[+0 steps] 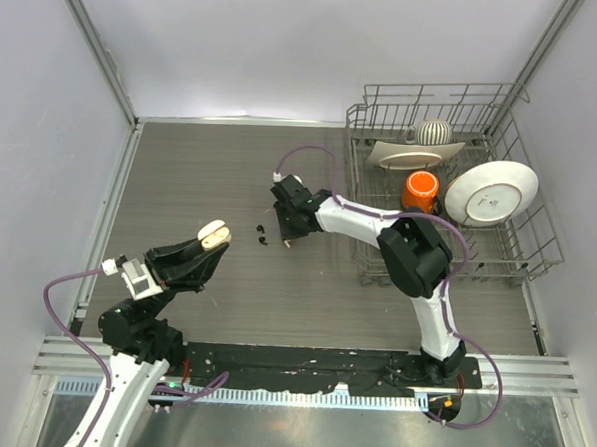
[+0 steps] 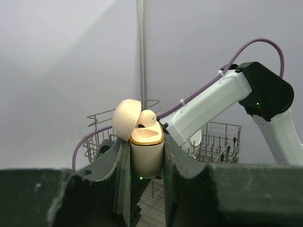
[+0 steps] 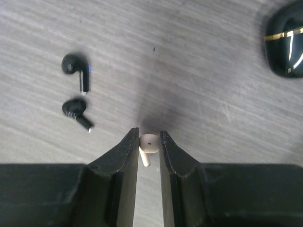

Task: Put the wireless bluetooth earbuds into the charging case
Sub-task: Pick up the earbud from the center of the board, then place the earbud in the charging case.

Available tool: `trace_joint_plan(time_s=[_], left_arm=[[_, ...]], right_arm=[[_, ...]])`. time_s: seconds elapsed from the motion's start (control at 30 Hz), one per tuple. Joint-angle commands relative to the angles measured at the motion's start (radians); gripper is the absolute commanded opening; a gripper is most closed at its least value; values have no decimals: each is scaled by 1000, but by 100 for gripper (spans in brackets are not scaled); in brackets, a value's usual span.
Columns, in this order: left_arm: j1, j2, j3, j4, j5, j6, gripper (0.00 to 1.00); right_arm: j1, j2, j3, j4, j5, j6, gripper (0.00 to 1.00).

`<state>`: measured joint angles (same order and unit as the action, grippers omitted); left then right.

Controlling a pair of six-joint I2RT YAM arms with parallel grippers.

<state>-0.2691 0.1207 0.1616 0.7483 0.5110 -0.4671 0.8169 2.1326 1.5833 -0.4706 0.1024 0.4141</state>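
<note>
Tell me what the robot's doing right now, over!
Left jaws shut on open white case, one bud inside. Right jaws shut on other white bud. Black buds lie aside, nothing blocking.

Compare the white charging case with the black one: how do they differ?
Colour: the white case is cream; the black case is glossy black. State: the white case's lid is open, with a white earbud seated inside; the black case looks closed. Pose: the white case stands upright, clamped in the left end effector; the black case lies free on the table. Both are rounded with a gold band.
</note>
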Motion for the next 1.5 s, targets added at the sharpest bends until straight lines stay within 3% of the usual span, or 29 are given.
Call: trace_joint_plan(time_s=[0.0, 0.13, 0.37, 0.53, 0.67, 0.87, 1.13, 1.47], left_arm=[[-1, -6, 21, 16, -31, 8, 0], [1, -9, 19, 14, -46, 10, 0], [-1, -7, 10, 14, -98, 7, 0], [-1, 7, 3, 28, -101, -2, 0], [1, 25, -4, 39, -100, -5, 0], [1, 68, -5, 85, -80, -19, 0], [1, 92, -2, 111, -69, -36, 0], [-1, 97, 7, 117, -42, -56, 1]], right_arm=[[7, -240, -138, 185, -21, 6, 1], [19, -440, -301, 412, 14, 35, 1], [83, -724, -450, 605, 120, 51, 1], [169, -885, -537, 789, 219, 20, 1], [309, -987, -579, 941, 287, -86, 1], [402, -996, -574, 1069, 284, -106, 1], [495, -889, -505, 1129, 238, -103, 1], [522, -778, -441, 1146, 198, -98, 1]])
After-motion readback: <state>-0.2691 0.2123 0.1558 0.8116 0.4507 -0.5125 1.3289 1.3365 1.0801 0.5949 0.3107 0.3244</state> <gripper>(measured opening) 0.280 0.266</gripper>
